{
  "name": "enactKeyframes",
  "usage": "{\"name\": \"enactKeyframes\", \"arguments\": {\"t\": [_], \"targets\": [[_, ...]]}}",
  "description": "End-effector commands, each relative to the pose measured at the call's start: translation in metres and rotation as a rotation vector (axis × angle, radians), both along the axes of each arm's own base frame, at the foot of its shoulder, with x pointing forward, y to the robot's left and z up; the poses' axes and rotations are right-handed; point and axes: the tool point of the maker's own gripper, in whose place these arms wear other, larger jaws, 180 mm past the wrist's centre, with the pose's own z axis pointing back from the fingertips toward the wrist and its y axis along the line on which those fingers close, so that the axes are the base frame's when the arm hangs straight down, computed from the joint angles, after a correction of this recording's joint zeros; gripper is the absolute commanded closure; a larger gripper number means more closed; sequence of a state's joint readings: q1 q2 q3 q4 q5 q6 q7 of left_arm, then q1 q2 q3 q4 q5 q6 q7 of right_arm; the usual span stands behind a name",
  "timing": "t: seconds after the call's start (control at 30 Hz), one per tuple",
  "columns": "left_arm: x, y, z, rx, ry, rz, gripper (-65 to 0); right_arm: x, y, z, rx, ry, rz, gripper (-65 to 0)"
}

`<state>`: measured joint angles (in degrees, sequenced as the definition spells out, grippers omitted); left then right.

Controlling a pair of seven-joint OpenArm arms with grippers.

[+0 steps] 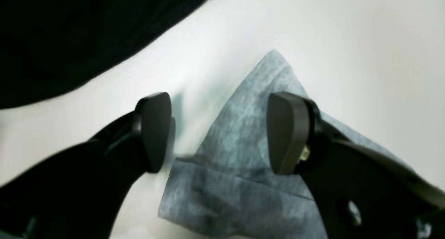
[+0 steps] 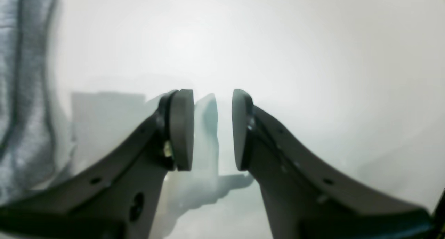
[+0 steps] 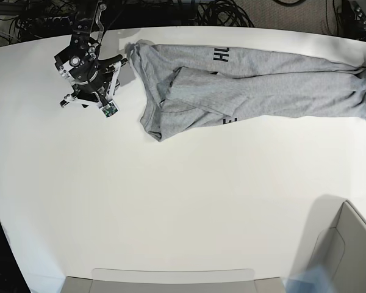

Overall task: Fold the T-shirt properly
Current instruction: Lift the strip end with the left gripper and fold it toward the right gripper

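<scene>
Left jaws (image 1: 219,133) wide apart over T-shirt (image 1: 240,169) corner; right jaws (image 2: 212,129) parted, empty.

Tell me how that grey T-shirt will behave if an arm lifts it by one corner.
The T-shirt is probably floppy: it lies rumpled in soft folds on the table, so it should drape and sag. It looks like thin cloth in the left wrist view, so likely light. Its overlapped layers may slide apart when lifted.

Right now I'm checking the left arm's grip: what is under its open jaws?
A corner of the grey T-shirt lies flat on the white table below the jaws, ungripped. Anything under the cloth is covered.
</scene>
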<state>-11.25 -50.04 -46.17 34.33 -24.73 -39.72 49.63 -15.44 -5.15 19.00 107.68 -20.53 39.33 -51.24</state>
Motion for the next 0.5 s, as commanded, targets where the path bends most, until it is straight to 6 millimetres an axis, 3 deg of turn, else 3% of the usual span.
{"name": "enactKeyframes", "arguments": {"t": [0.0, 0.13, 0.37, 0.47], "targets": [[0.011, 0.012, 0.022, 0.056, -0.051, -0.009, -43.2, 0.005, 0.003, 0.008, 0.008, -0.031, 0.015, -19.2], [0.023, 0.000, 0.010, 0.097, -0.007, -0.095, -42.9, 0.005, 0.003, 0.007, 0.008, -0.028, 0.015, -19.2], [0.015, 0.002, -0.006, 0.063, -0.022, -0.050, -42.9, 0.004, 0.003, 0.007, 0.008, -0.026, 0.015, -19.2], [0.004, 0.013, -0.009, 0.070, -0.035, -0.010, -43.0, 0.004, 0.003, 0.007, 0.008, -0.025, 0.015, -19.2]]}}
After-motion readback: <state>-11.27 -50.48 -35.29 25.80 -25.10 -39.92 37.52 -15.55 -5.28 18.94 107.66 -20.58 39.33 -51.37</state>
